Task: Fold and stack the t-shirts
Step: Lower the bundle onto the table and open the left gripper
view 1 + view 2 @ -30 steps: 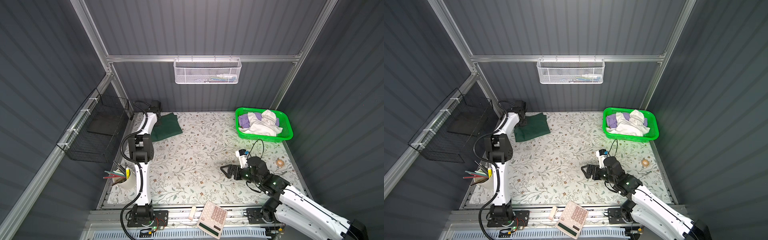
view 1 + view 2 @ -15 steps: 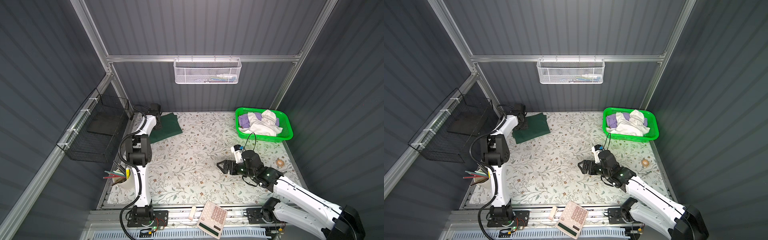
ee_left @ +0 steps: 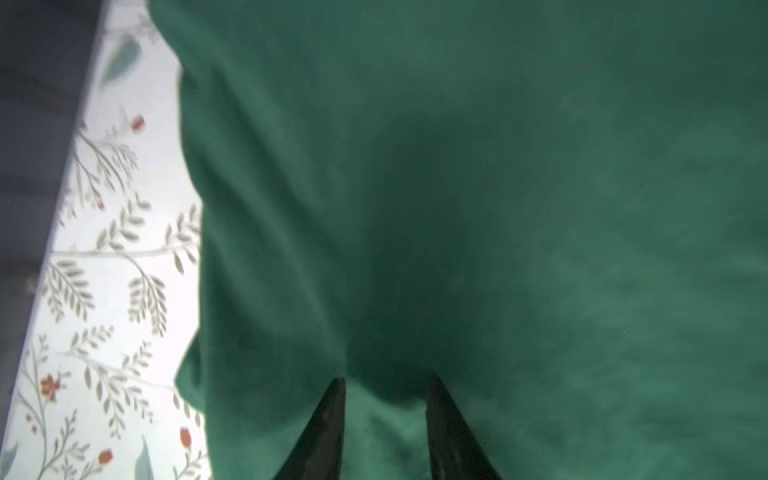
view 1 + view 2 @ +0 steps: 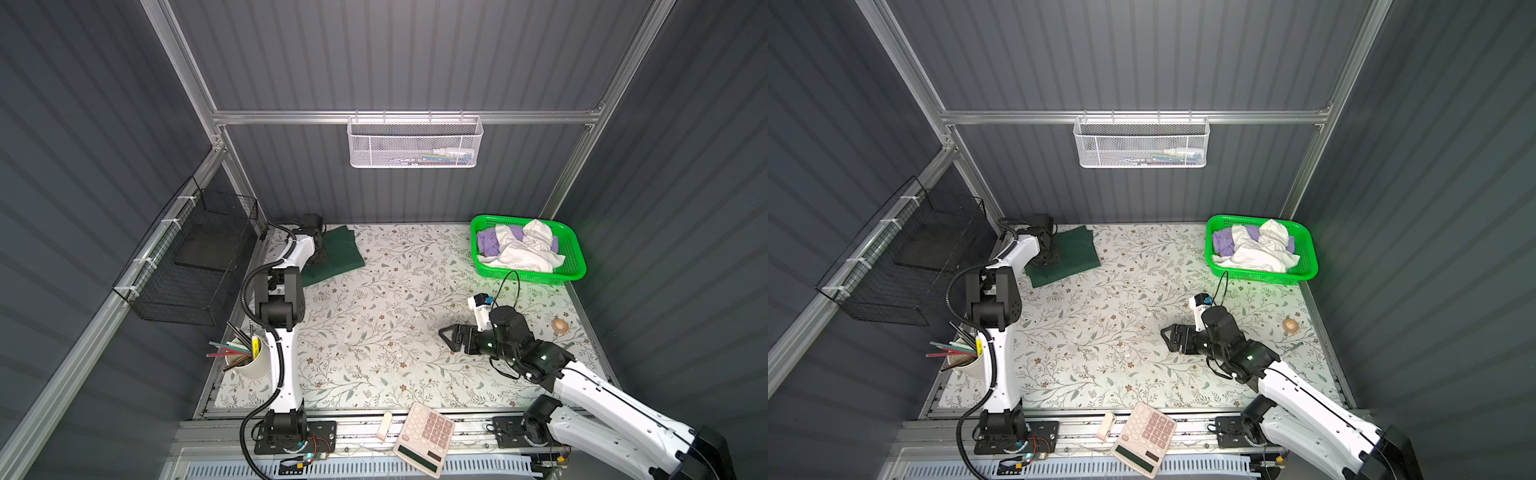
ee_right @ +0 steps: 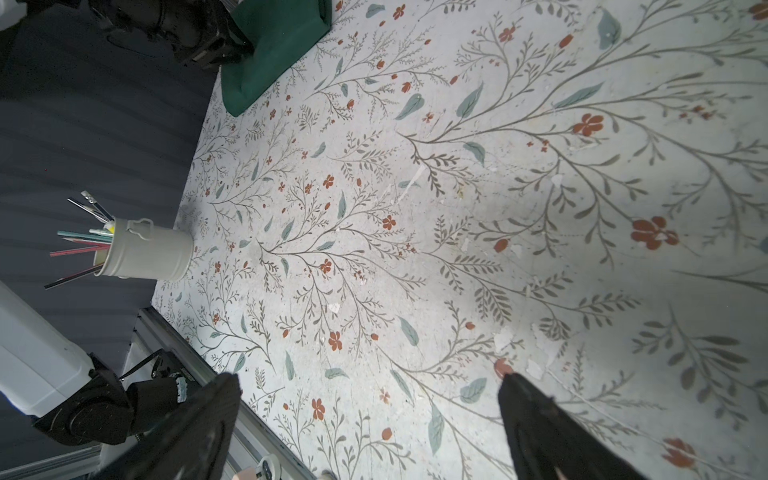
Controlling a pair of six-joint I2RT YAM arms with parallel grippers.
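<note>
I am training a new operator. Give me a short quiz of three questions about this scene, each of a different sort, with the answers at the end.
1. True or false: the dark green t-shirt lies folded near the far left corner of the table.
2. Choose one: where are the white and lavender t-shirts?
A) piled unfolded in the green basket
B) in the white wire basket on the wall
C) stacked beside the calculator
3. Fill the gap: the right gripper hangs over bare table with its jaws ____ and nothing between them.

Key: 1 true; 2 A; 3 open.
</note>
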